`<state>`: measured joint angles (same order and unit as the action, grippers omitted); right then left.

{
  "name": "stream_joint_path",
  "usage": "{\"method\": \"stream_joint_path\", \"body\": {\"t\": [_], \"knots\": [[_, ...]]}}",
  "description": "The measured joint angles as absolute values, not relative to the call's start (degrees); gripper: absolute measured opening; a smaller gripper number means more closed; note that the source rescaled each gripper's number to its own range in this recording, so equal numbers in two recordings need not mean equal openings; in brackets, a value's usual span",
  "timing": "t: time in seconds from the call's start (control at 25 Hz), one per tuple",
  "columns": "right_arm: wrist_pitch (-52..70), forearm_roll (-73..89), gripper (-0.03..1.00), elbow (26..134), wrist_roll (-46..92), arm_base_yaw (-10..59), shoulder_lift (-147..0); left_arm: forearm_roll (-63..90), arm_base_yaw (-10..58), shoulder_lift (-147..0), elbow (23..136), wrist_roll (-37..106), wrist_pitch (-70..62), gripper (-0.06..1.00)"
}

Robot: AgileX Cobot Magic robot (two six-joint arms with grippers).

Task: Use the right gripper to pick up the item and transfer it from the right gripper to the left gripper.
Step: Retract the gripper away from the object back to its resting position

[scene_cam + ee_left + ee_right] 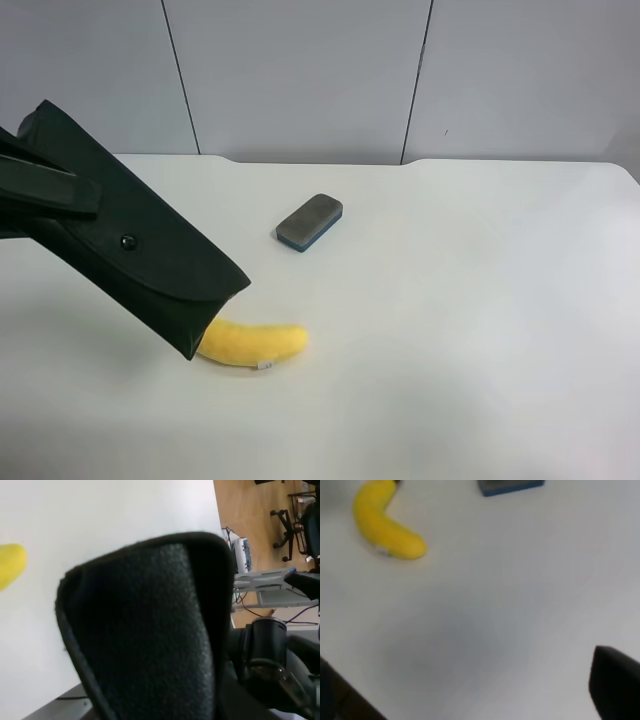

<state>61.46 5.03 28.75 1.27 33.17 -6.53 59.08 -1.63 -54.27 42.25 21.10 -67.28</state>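
The blackish-green case (150, 250) hangs in the air over the table's left part, tilted, its low end just above the yellow plush banana (255, 345). Its flap and small snap (127, 241) face the camera. My left gripper (60, 195) is shut on the case's upper part. In the left wrist view the case (145, 630) fills the picture and hides the fingers. My right gripper (465, 680) is out of the exterior high view. In its own wrist view its fingers (615, 685) stand wide apart over bare table, holding nothing.
A small grey block with a blue base (310, 222) lies near the middle of the white table (480, 300). The banana (385, 530) and the block (510, 486) also show in the right wrist view. Beyond the table edge, the left wrist view shows floor and chairs (290, 520).
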Motion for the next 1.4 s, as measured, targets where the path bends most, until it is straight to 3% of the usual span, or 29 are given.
{"method": "stream_joint_path", "body": {"t": [0.28, 0.44, 0.72, 1.12, 1.4], "knots": [[61.4, 5.03, 0.99, 28.64, 1.27, 14.76, 0.16, 55.35, -1.63, -54.27, 42.25, 21.41, -64.13, 0.0], [61.4, 5.03, 0.99, 28.64, 1.27, 9.77, 0.16, 49.75, -1.63, -54.27, 42.25, 21.68, -60.68, 0.0], [61.4, 5.03, 1.0, 28.64, 1.27, 9.32, 0.16, 48.33, -1.63, -60.3, 42.25, 23.37, -50.5, 0.0], [61.4, 5.03, 1.0, 28.64, 1.27, 9.32, 0.16, 73.45, -1.63, -86.71, 45.51, 47.99, -46.39, 0.0], [61.4, 5.03, 1.0, 28.64, 1.27, 9.32, 0.16, 77.84, -2.76, -99.14, 54.55, 55.12, -46.57, 0.0]]}}
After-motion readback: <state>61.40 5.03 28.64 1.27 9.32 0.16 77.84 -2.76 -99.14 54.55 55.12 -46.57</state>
